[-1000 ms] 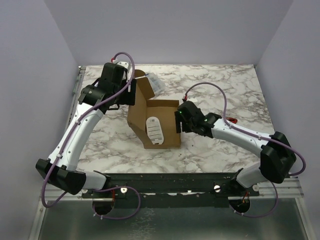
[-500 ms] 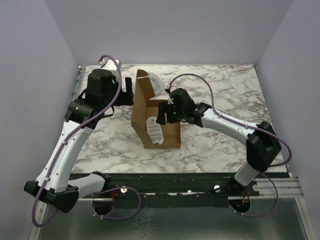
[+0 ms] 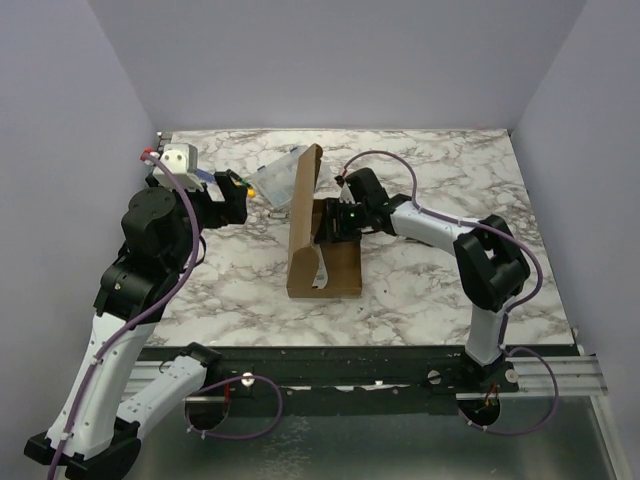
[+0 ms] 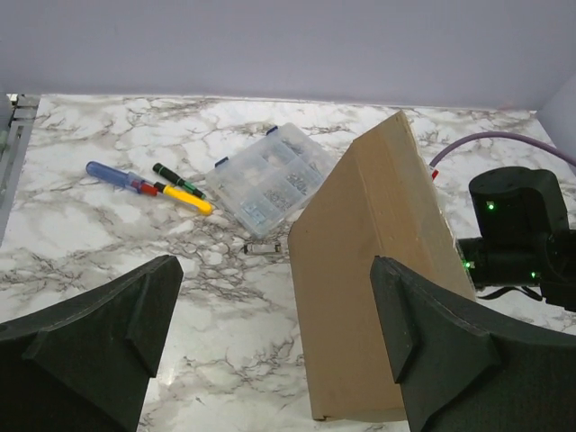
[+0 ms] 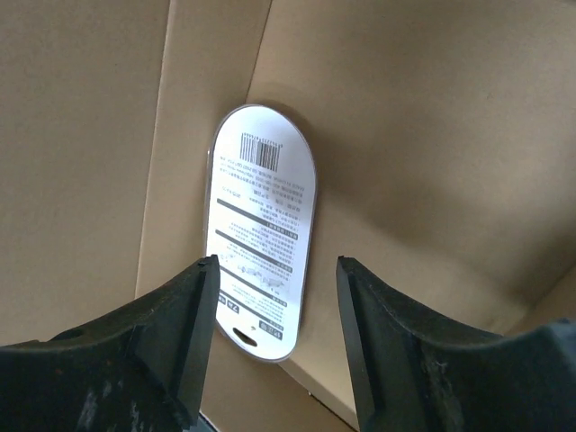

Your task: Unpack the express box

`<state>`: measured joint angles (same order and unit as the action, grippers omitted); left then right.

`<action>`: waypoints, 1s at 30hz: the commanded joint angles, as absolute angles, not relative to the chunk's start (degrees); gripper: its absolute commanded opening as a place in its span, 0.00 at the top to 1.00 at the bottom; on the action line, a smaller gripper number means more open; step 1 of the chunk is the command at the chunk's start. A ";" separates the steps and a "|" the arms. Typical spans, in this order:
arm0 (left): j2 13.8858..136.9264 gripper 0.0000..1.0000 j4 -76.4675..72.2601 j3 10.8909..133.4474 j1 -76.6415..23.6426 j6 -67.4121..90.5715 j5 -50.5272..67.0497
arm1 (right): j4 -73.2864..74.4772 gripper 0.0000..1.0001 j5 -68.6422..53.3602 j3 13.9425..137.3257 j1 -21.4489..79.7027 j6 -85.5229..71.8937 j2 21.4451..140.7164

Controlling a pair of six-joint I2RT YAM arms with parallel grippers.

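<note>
We judge the step in hand to be emptying the express box point(image 3: 303, 225). Its lid stands upright, and the right gripper point(image 5: 276, 267) is inside the tray. Its 2 fingers are apart with nothing between them. Directly ahead of its fingertips, framed in the gap, a white oval barcode card point(image 5: 261, 225) lies flat against the cardboard across a fold. The card looks narrower than the gap, and we cannot tell whether either finger touches it.

The left gripper point(image 4: 274, 270) hangs outside the box with its 2 fingers spread wide and holding nothing. The plain outer face of the lid rises ahead of it and to its right. Farther ahead and slightly to its left, a clear compartment case point(image 4: 267, 178) and a blue-handled screwdriver point(image 4: 115, 175) lie on the marble table point(image 4: 108, 252), apart from the box.

As we read it, the next move calls for the right gripper to advance until its fingers straddle the card's long edges, then close on it. The card is thin and lies flat, so the pinch may slide off. Tipping 1 finger under an edge should help before lifting it clear of the tray wall.
</note>
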<state>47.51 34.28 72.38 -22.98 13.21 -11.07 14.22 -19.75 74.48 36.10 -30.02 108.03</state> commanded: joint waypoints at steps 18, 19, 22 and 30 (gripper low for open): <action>50.63 0.02 27.23 66.34 -22.82 17.46 0.41 | 10.68 0.42 -23.24 73.96 36.39 -34.75 112.20; 50.69 0.02 27.05 66.15 -22.83 17.63 0.44 | 9.99 0.42 -23.33 73.67 36.39 -35.25 112.57; 51.16 0.02 26.43 66.09 -22.77 18.09 0.44 | 8.09 0.46 -23.72 73.17 36.39 -36.09 113.89; 54.38 0.02 24.09 68.18 -22.81 17.76 0.44 | 7.64 0.47 -23.79 74.37 36.39 -36.60 117.24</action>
<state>52.71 26.63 66.72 -22.94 17.56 -0.10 9.34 -22.41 74.28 36.05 -35.83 115.66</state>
